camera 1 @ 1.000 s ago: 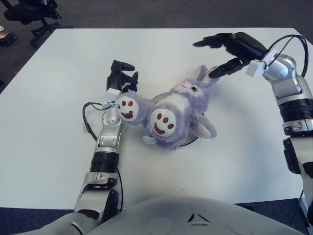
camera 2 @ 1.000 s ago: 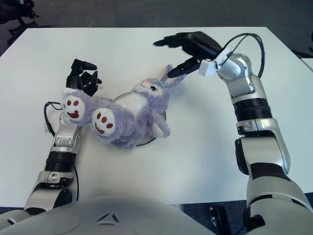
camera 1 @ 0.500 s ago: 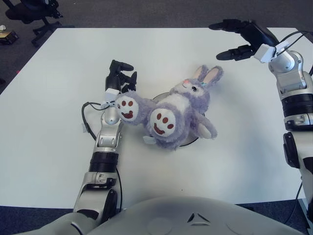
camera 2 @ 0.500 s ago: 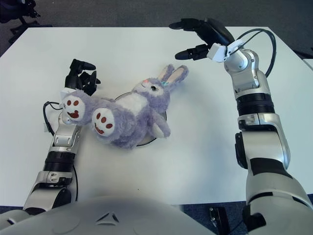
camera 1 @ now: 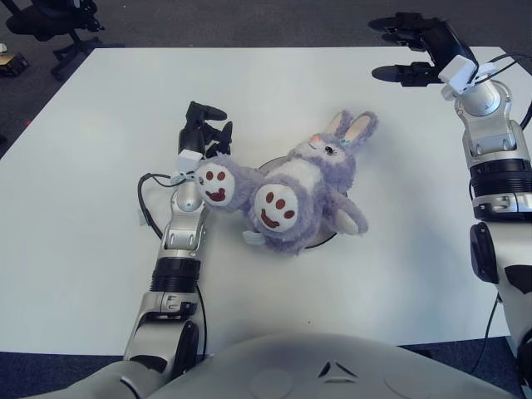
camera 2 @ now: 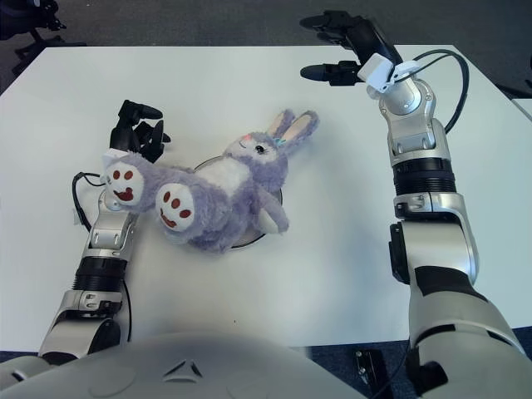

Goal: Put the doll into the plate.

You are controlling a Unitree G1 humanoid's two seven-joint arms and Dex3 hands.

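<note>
A purple plush rabbit doll (camera 1: 291, 193) lies on its back across a light round plate (camera 1: 322, 241) with a dark rim, soles toward me and ears pointing to the far right. Most of the plate is hidden under it. My left hand (camera 1: 205, 129) shows just behind the doll's right foot, fingers curled loosely and holding nothing. My right hand (camera 1: 405, 46) is raised over the far right of the table, well clear of the doll's ears, fingers spread and empty.
The white table (camera 1: 100, 166) spreads around the plate. A black cable (camera 1: 148, 199) loops beside my left forearm. An office chair (camera 1: 50, 21) stands on the dark floor beyond the far left corner.
My right hand has let go of the doll's ear and pulled up and away to the far right. The ear has sprung upright. The left hand and the doll's body have stayed put.
</note>
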